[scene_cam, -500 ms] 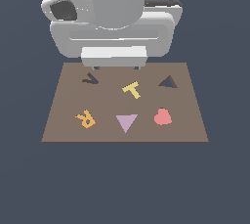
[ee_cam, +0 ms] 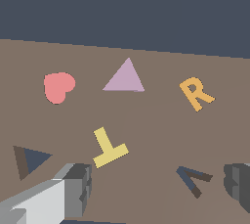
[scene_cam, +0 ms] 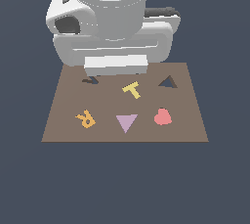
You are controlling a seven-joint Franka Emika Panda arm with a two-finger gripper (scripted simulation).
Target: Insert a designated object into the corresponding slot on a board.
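The lilac triangle piece [scene_cam: 126, 122] [ee_cam: 125, 77] lies flat on the brown board [scene_cam: 190, 120] near its front edge, between an orange R and a red-pink heart. The dark triangular slot [scene_cam: 168, 82] [ee_cam: 28, 160] is at the board's back, on the exterior view's right. My gripper [ee_cam: 157, 183] hangs over the back part of the board, behind the yellow T, well short of the triangle. Its fingers [ee_cam: 75, 189] stand wide apart with nothing between them. In the exterior view the white hand [scene_cam: 116, 65] hides the fingers.
A yellow T [scene_cam: 132, 90] [ee_cam: 108, 148] lies mid-board. An orange R [scene_cam: 86, 119] [ee_cam: 196, 93] and a red-pink heart [scene_cam: 162, 116] [ee_cam: 57, 86] flank the triangle. A dark angular letter-shaped recess [scene_cam: 91, 78] [ee_cam: 193, 179] sits at the back, on the exterior view's left.
The hand has come lower and nearer over the back of the board. The pieces have not moved.
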